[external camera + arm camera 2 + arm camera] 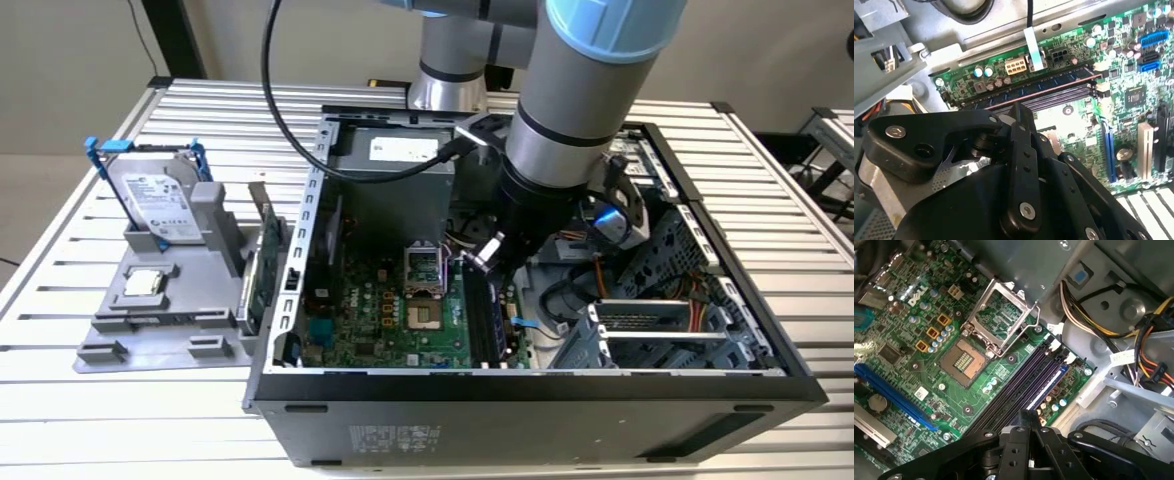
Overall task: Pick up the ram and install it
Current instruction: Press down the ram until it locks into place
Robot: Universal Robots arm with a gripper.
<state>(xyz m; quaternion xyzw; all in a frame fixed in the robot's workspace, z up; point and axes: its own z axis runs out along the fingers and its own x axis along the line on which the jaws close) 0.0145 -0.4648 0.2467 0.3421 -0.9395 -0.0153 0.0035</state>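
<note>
Claw [483,262] inside computer case [534,385], over ram [1044,85]

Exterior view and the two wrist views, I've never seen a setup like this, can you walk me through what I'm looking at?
This is a robot arm working on a computer. The exterior view comes from a camera off the arm. It shows the arm reaching down into an open case on a slatted table. On that view's left, a grey holder carries a hard drive, a silver chip and a green card.

The two wrist views come from cameras on the arm, looking past the black gripper at the green motherboard. The gripper hangs just over the long black slots. In the second wrist view the ram, a dark blue stick, lies along one slot. I cannot tell whether the gripper holds anything.
</note>
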